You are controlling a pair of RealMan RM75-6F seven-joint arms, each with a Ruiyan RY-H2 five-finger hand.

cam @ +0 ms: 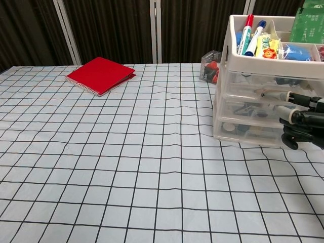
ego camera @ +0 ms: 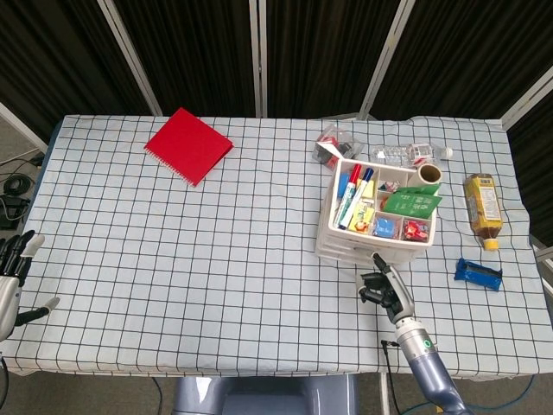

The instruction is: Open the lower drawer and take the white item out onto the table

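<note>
The white three-drawer unit [ego camera: 378,226] [cam: 263,104] stands right of centre, with a tray of markers and small items on top. It leans slightly out of square. Its lower drawer [cam: 248,130] looks closed, and I can make out a white item through its clear front. My right hand [ego camera: 384,285] [cam: 301,121] is at the unit's front. One pale finger reaches the drawer fronts and the dark fingers are curled below it. Whether it grips a handle is hidden. My left hand [ego camera: 13,277] hangs off the table's near left corner, fingers apart, holding nothing.
A red notebook [ego camera: 187,144] [cam: 100,75] lies at the far left. Behind the unit are a small clear box [ego camera: 329,144] and a plastic bottle [ego camera: 415,153]. A drink bottle [ego camera: 482,207] and a blue packet [ego camera: 478,273] lie to its right.
</note>
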